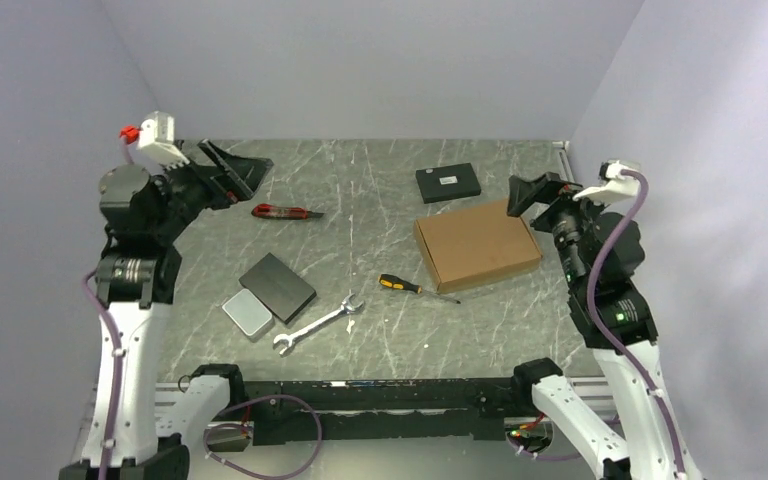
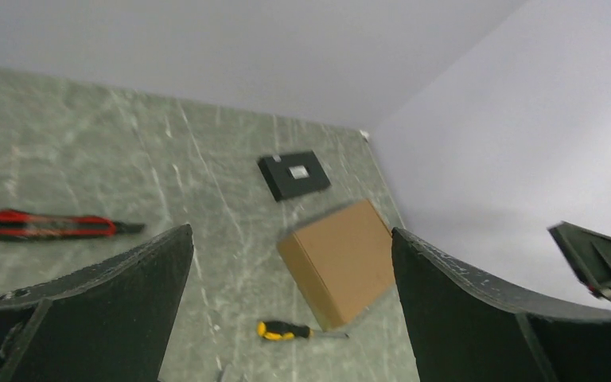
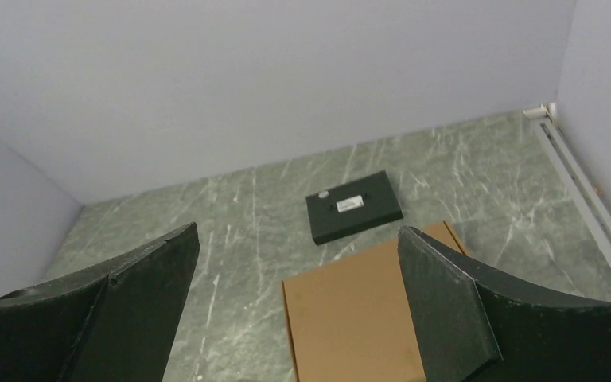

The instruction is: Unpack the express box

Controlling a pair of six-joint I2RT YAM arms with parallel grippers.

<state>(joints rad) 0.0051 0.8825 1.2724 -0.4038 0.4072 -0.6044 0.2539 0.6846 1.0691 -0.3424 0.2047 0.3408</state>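
The express box (image 1: 477, 243) is a flat brown cardboard mailer, lid closed, lying right of the table's centre. It also shows in the left wrist view (image 2: 340, 261) and the right wrist view (image 3: 358, 318). My left gripper (image 1: 232, 170) is open and empty, raised at the far left, well away from the box. My right gripper (image 1: 532, 192) is open and empty, raised above the box's far right corner. In the right wrist view the box lies below and between the fingers (image 3: 445, 310).
A small black labelled box (image 1: 448, 183) lies behind the mailer. A yellow-and-black screwdriver (image 1: 412, 287) lies at its near left corner. A red utility knife (image 1: 286, 212), a dark grey slab (image 1: 277, 287), a silver tin (image 1: 247, 314) and a wrench (image 1: 315, 326) lie to the left.
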